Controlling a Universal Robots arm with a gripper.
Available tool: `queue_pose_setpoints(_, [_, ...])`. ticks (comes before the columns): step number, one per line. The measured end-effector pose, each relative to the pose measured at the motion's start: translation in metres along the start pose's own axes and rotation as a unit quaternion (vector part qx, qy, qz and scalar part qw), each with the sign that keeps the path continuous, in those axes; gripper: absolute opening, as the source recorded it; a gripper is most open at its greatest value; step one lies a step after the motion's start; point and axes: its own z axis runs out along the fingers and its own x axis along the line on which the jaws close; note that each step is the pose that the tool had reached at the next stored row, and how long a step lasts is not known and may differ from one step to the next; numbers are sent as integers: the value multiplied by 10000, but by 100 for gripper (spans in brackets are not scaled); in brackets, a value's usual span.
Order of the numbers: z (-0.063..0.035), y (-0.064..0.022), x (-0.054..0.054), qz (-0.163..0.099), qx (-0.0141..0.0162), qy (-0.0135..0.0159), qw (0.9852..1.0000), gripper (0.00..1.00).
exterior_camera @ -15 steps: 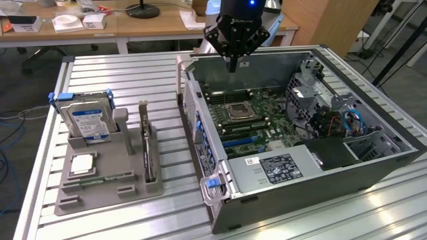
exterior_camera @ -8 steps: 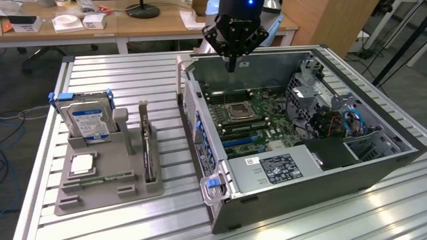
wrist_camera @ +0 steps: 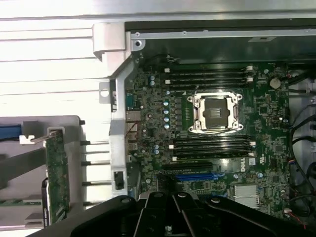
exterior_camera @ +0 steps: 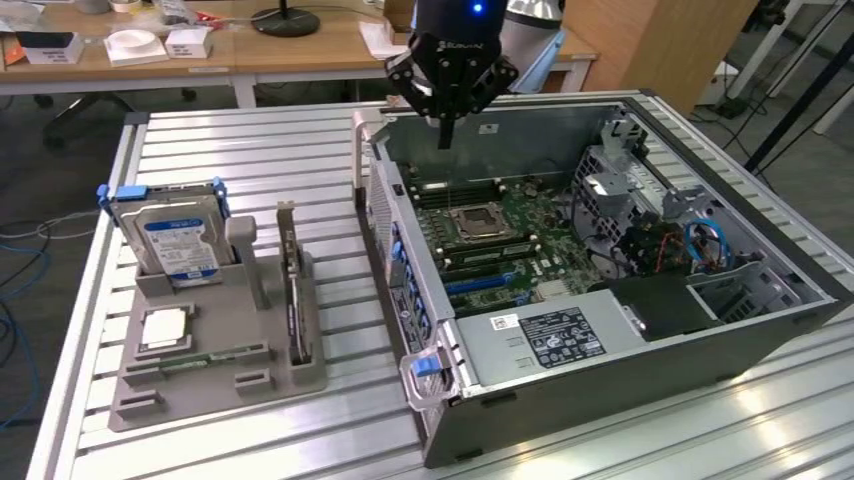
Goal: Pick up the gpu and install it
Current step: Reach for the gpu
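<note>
- The gripper (exterior_camera: 446, 138) hangs over the far corner of the open computer case (exterior_camera: 627, 400), on the exterior view's left. It is above the case rim, its fingers clenched together to a point and grasping nothing.
- The gpu (exterior_camera: 296, 300) stands on its long edge in a slot of the grey holder (exterior_camera: 200, 390), along the holder's edge nearest the case. It is well apart from the gripper and untouched.
- Seen edge-on in the exterior view, the gpu is a thin, dark, slat-like card with a pale metal bracket rising at its far end.
- In the wrist view its face is a green circuit board dotted with small parts, with a silvery bracket at one end.
- The holder lies on the slatted aluminium table (exterior_camera: 227, 150) toward the table's edge on the exterior view's left, just beside the case.
- A hard drive (exterior_camera: 180, 240) with a blue-and-white label stands upright in the holder's far corner, with blue rails on its sides.
- A processor chip (exterior_camera: 163, 328) lies flat in the holder in front of the drive, and a narrow green memory stick (exterior_camera: 200, 358) lies flat toward the holder's near edge.
- The case lies on its side with the panel off, showing the green motherboard (exterior_camera: 527, 255), a bare processor socket (exterior_camera: 477, 222) and a blue expansion slot (exterior_camera: 481, 283) nearer the case's near end.
</note>
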Motion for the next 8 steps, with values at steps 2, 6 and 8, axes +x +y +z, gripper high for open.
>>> queue_pose_setpoints(2, [10,-5,65,-7,0,6,10000,11])
queue_pose_setpoints(6, [25,-17,214,-13,1,15,10000,11])
queue_pose_setpoints(8, [30,-23,296,-15,1,20,10000,11])
